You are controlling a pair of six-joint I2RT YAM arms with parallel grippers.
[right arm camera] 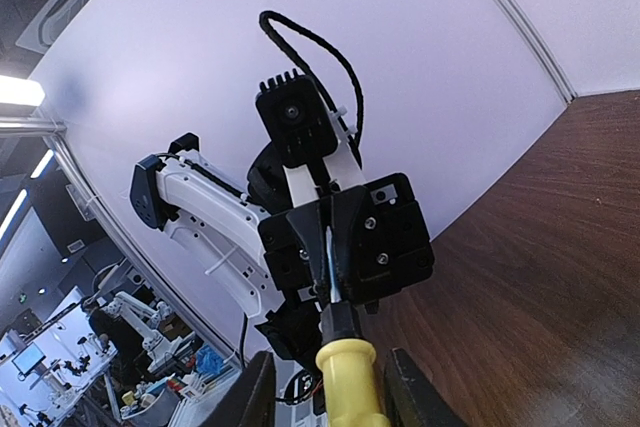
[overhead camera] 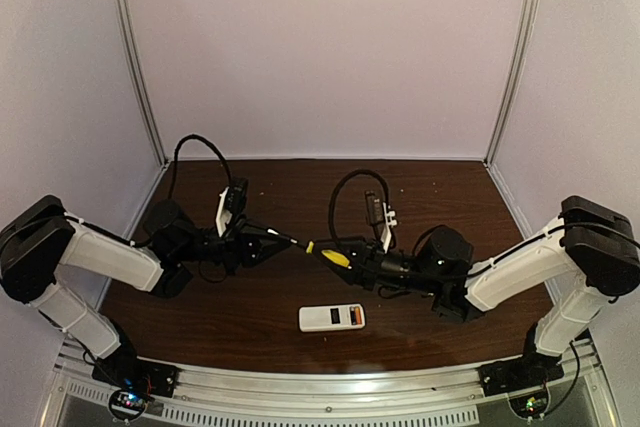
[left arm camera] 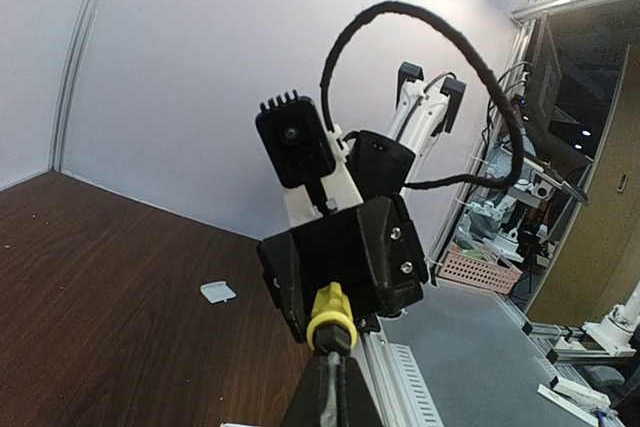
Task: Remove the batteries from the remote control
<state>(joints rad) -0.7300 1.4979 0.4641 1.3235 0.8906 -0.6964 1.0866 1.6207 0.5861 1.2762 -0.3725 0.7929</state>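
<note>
The remote control [overhead camera: 332, 318] lies flat on the table near the front, back side up. Its dark recess shows an orange battery [overhead camera: 355, 316] at its right end; the dark battery cannot be made out. Above the table, my left gripper [overhead camera: 289, 240] is shut on the metal shaft of a yellow-handled screwdriver [overhead camera: 335, 255]. The left wrist view shows the fingers [left arm camera: 315, 392] pinching the shaft just below the handle [left arm camera: 331, 318]. My right gripper [right arm camera: 330, 359] is open, and the yellow handle [right arm camera: 350, 387] sits between its fingers [right arm camera: 252, 397] with a gap on each side.
A small white square cover piece [left arm camera: 218, 291] lies on the brown table [overhead camera: 250, 317]. White enclosure walls stand at the back and sides. A metal rail [overhead camera: 330, 387] runs along the front edge. Both arms meet in mid-air over the table's centre.
</note>
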